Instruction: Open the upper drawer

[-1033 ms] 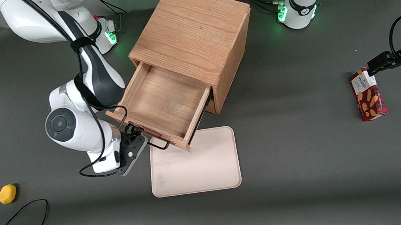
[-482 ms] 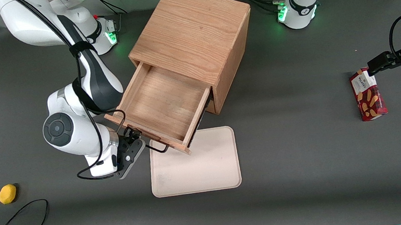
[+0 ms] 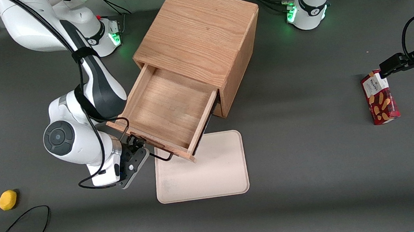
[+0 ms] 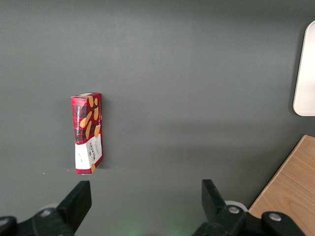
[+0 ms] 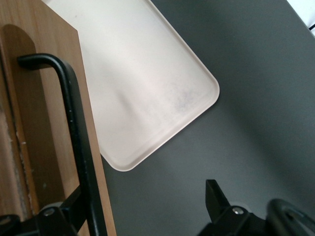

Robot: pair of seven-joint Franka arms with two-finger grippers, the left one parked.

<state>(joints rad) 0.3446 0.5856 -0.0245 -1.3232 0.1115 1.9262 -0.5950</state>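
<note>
**Upper drawer being drawn further out of the cabinet**

Compared with a second ago, the upper drawer (image 3: 166, 112) is being shown slightly further out of the oak cabinet (image 3: 198, 36), and the right arm's wrist is being carried a little toward the lower edge of the front view.

Going left to right in the front view: a yellow fruit (image 3: 7, 200) is lying alone; next, the tool (image 3: 139, 144) is being held at the black bar handle (image 3: 157, 155), seemingly so the pull runs along the drawer's travel. In the right wrist view one finger is lying beside the handle (image 5: 74, 132) with the other well clear, so the jaws are standing apart, not clamped. The drawer is showing nothing inside. The beige tray (image 3: 200, 166), partly overhung by the drawer front, is also carrying nothing. A red biscuit box (image 3: 379, 97) is lying toward the parked arm's end.
</note>
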